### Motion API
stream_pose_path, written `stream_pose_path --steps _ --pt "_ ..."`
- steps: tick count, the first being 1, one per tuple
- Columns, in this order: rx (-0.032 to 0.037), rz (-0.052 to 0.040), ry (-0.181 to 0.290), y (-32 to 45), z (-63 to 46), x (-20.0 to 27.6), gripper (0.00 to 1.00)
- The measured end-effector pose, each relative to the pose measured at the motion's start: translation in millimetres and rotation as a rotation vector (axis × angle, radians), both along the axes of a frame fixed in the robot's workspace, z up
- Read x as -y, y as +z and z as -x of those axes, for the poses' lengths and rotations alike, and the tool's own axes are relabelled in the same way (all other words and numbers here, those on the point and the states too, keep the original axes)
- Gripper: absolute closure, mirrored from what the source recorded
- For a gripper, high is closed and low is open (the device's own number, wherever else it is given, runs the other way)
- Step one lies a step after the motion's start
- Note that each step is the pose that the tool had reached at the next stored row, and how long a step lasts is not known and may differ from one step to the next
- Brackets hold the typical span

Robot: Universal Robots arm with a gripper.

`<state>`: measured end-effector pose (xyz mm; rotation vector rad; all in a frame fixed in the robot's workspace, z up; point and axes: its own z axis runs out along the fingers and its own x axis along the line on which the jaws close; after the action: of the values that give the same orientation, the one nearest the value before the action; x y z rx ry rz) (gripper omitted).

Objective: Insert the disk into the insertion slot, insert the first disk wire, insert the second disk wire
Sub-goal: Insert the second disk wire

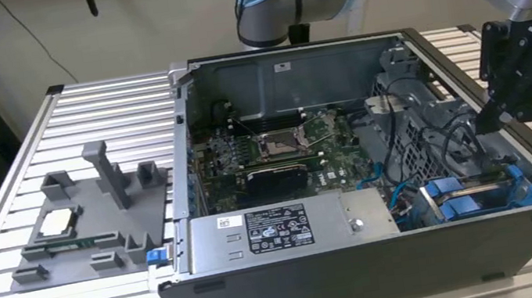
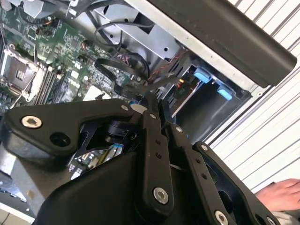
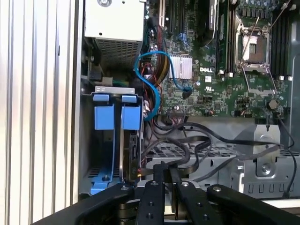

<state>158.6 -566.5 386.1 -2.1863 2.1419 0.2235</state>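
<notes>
The disk (image 3: 127,150) stands on edge in the insertion slot (image 3: 88,140) of the grey drive cage, its blue carrier tabs (image 3: 131,117) facing up. In the exterior view the blue carrier (image 1: 468,194) sits at the case's front right corner. My black gripper (image 1: 484,124) hangs over the cage just behind it. Its fingers (image 3: 159,180) are pressed together on a black disk wire (image 2: 133,84), which loops back toward the motherboard. In the second wrist view the fingertips (image 2: 151,105) meet to the lower left of the blue tabs (image 2: 205,75).
The open computer case (image 1: 370,276) lies on a slatted table. Inside are a motherboard (image 1: 281,143), a power supply (image 1: 278,230), a blue cable (image 3: 154,77) and loose black cables (image 3: 206,136). A grey fixture plate (image 1: 87,223) sits at the exterior view's left. A hand (image 2: 276,192) rests beside the case.
</notes>
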Motion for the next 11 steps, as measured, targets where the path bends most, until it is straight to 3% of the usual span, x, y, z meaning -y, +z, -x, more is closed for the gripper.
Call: stream_pose_path --steps 5,11 --pt "0.0001 0.0020 0.005 0.0 11.9 0.0 0.84" --pt "0.0000 0.0006 0.006 0.0 13.1 0.0 0.84"
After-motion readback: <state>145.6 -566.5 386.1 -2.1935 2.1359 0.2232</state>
